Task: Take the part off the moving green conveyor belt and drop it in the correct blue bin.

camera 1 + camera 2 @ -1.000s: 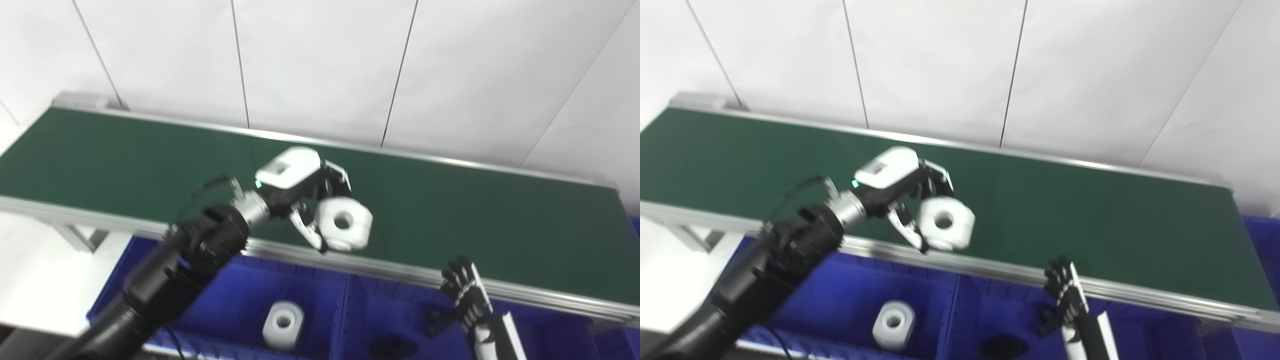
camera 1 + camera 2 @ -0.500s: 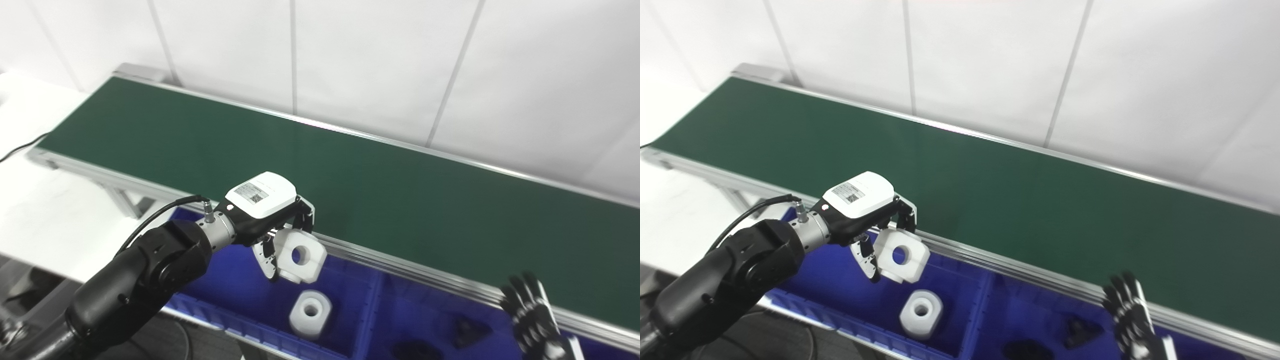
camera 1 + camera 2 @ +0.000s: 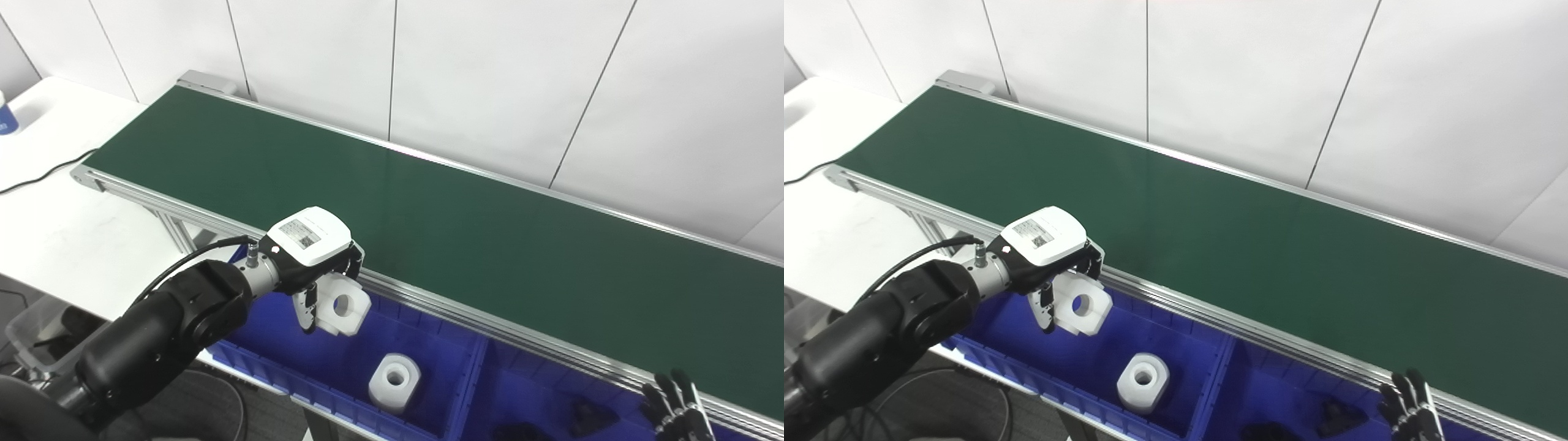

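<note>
My left hand is shut on a white part with a round hole, holding it above the left blue bin, just in front of the conveyor's near rail. A second white part with a hole lies on that bin's floor. The green conveyor belt runs diagonally behind and carries nothing in view. Only the black fingertips of my right hand show at the bottom right corner, spread apart and holding nothing.
A second blue bin to the right holds dark parts. A white table with a black cable lies at the left. White wall panels stand behind the belt.
The camera has swung, so the whole picture shifted. My left hand carried the white part off the belt, across the near rail, and lower over the left bin. The right hand sits lower in frame.
</note>
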